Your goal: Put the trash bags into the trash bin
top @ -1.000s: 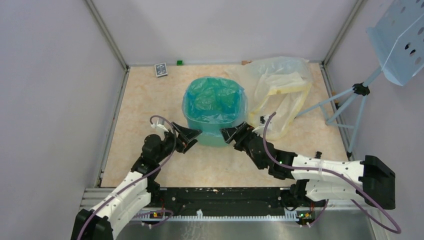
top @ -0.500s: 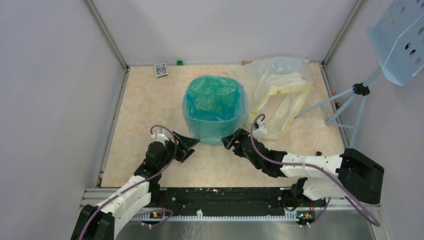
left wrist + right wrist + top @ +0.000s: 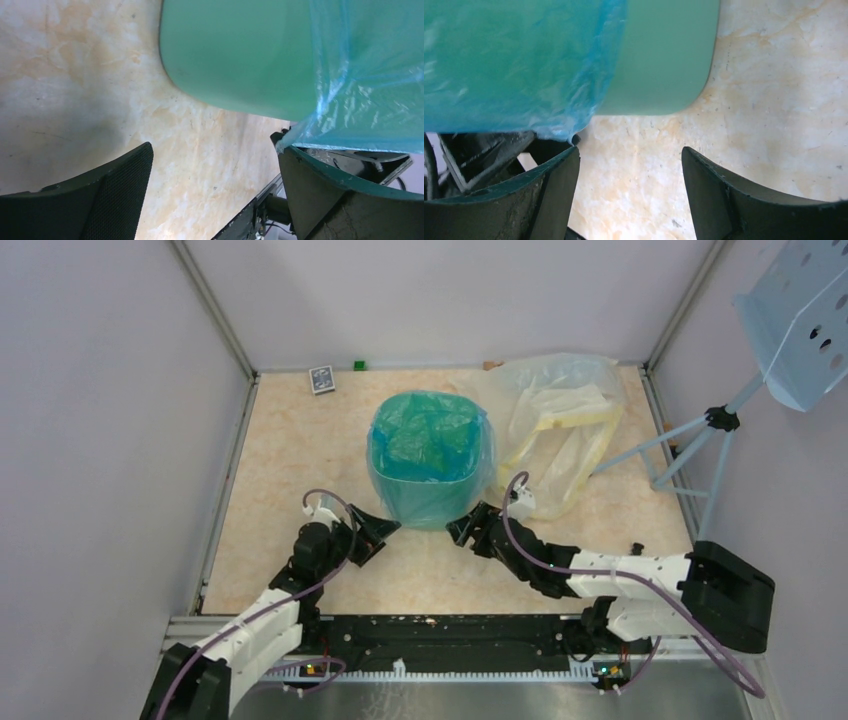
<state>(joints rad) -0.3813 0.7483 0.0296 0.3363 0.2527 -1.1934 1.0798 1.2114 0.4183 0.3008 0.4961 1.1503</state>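
Observation:
The mint-green trash bin (image 3: 425, 502) stands upright at the table's middle. The blue trash bag (image 3: 430, 435) lines it, with its hem folded down over the rim and outer walls. My left gripper (image 3: 376, 529) is open and empty, low at the bin's near-left corner. In the left wrist view the bin (image 3: 235, 50) and the bag hem (image 3: 365, 85) are just ahead of the gripper (image 3: 212, 160). My right gripper (image 3: 464, 530) is open and empty at the near-right corner. The right wrist view shows the bin (image 3: 664, 55) and the bag (image 3: 514, 65) above the gripper (image 3: 629, 160).
A larger clear, yellow-banded plastic bag (image 3: 560, 425) lies right of the bin. A card deck (image 3: 321, 379) and a small green cube (image 3: 358, 365) sit by the back wall. A tripod stand (image 3: 700, 440) with a perforated blue panel (image 3: 800, 320) stands at the right.
Both grippers have dropped and drawn back toward the near edge from the bin's sides. The bag's hem, higher on the bin's front wall a second ago, now hangs lower over it.

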